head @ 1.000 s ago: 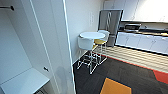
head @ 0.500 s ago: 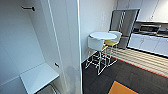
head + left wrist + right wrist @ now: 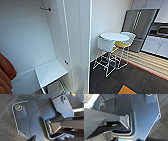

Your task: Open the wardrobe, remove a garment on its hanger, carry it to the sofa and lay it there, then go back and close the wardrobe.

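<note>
The wardrobe [image 3: 30, 45] stands open close in front of me, and its white inside takes up the left of the head view. A short dark rail bracket [image 3: 45, 8] sits high on its wall and a white shelf [image 3: 50, 71] lies low inside. Its white upright panel [image 3: 77, 37] runs down the middle of the picture. A fold of orange fabric [image 3: 6, 75] shows at the lower left edge. In the left wrist view the arm's dark plate [image 3: 37, 119] hangs over dark carpet. The right wrist view has its plate [image 3: 142, 116] over the same carpet.
Right of the wardrobe stands a round white table [image 3: 114, 37] with white wire-legged chairs [image 3: 106, 45], one with a yellow seat [image 3: 122, 44]. Behind them are a steel fridge [image 3: 140, 25] and white kitchen cabinets [image 3: 156, 45]. Dark carpet [image 3: 130, 77] spreads in front.
The whole head picture has shifted: the table and fridge slid to the right and the open wardrobe takes up more of the left, so the camera has turned left.
</note>
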Motion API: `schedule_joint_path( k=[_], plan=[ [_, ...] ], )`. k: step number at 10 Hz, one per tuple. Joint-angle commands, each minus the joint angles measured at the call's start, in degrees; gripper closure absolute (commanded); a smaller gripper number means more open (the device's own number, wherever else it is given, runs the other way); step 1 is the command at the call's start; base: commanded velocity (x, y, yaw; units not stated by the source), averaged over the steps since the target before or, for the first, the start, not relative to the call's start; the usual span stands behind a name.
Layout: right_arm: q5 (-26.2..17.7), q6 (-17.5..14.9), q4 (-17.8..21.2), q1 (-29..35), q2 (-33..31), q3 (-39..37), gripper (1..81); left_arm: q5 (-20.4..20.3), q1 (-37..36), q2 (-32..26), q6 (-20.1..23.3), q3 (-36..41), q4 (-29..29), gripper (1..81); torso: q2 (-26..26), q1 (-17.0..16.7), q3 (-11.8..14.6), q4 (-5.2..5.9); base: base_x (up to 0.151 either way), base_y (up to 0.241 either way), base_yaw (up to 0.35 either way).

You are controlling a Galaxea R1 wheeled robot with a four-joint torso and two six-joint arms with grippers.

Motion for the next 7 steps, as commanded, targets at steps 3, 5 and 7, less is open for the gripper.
schedule_joint_path(
  k=[3, 5, 7],
  plan=[
    [-3.06, -0.05, 0.11, 1.21, 0.47, -0.04, 1.0, 2.46, -2.24, 0.04, 0.21, 0.03, 0.74, 1.0, 0.0, 0.0, 0.0, 0.0, 0.0, 0.0, 0.306],
    [-3.15, -0.05, 0.11, 1.2, 0.39, -0.12, 1.0, 2.37, -2.24, 0.12, 0.21, 0.03, 0.74, 1.0, 0.0, 0.0, 0.0, 0.0, 0.0, 0.0, 0.306],
    [-3.07, -0.05, 0.11, 1.47, 0.47, -0.3, 1.0, 2.46, -2.24, 0.13, 0.21, 0.03, 0.74, 1.0, 0.0, -0.02, 0.0, 0.0, 0.0, 0.0, 0.306]
  ],
)
